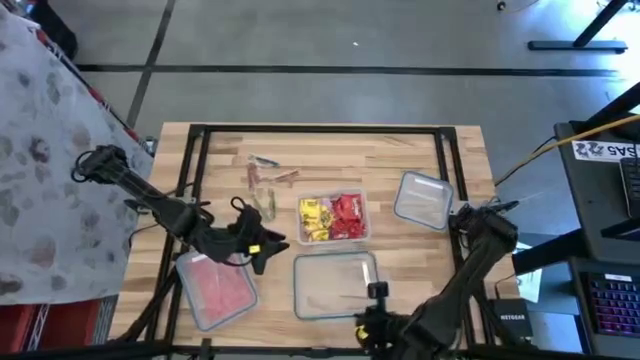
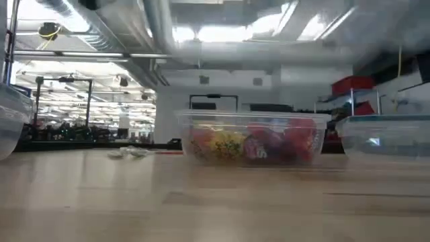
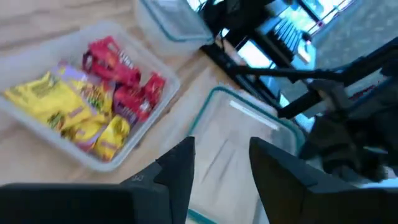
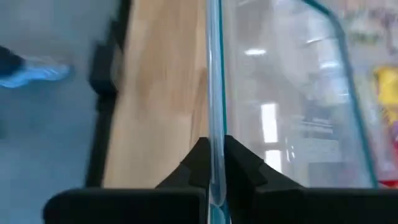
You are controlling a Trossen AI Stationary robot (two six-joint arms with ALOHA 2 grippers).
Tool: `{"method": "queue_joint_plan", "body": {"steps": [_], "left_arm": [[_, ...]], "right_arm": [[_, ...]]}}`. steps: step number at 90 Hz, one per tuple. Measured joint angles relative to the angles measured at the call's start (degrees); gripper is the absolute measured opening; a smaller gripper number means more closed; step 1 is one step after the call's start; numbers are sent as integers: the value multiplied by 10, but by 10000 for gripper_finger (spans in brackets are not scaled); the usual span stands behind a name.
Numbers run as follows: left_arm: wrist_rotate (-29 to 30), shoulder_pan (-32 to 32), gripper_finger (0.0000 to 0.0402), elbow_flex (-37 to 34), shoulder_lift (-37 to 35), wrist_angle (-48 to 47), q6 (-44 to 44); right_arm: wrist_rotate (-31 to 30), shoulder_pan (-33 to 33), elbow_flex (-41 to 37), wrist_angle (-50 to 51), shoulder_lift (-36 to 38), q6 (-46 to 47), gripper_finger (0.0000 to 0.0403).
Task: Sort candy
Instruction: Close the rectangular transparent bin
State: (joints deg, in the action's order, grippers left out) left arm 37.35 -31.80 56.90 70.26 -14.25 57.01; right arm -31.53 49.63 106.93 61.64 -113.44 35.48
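On the light wooden table (image 1: 330, 140), seen from above and going from nine o'clock toward three, the clear rectangular plastic container filled with pink-red pieces (image 1: 215, 288) is sitting at about seven o'clock. Just beside its upper corner the left gripper (image 1: 262, 250) is hanging over bare wood, its two dark fingers (image 3: 180, 171) standing a little apart with nothing between them. In the left wrist view those fingers are pointing toward the empty container.

Up at about eleven o'clock a few loose wrapped candy pieces (image 1: 265, 180) are lying scattered on the wood, near one another and clear of every container; their colours are hard to tell.

At the table's middle the clear container holding yellow and red wrapped candy (image 1: 333, 217) is standing, yellow packets toward nine o'clock, red toward three. In the low view it is showing as a shallow tub (image 2: 252, 138) heaped with both colours.

Directly toward six o'clock from it, the empty clear container with a teal rim (image 1: 335, 283) is being held up off the table. The right gripper (image 1: 376, 292) is sitting at its edge nearest three o'clock, and in the right wrist view its fingers (image 4: 242, 165) are pinching the thin rim of that container (image 4: 280, 99).

At about two o'clock a smaller clear lidded container (image 1: 422, 199) is lying apart from the rest.
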Motion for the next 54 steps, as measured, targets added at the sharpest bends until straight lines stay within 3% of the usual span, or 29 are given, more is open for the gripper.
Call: {"method": "queue_joint_plan", "body": {"steps": [13,36,54], "left_arm": [[2,8,136,9,0,0,-17],[-7,33,136,9,0,-2,-42],[-53,37,136,9,6,-14,-52]], "right_arm": [[67,-34,3,-7,55,-30,4],[321,-135,3,-145,87,-120,5],[410,-187,3,-171,92,-87,5]]}}
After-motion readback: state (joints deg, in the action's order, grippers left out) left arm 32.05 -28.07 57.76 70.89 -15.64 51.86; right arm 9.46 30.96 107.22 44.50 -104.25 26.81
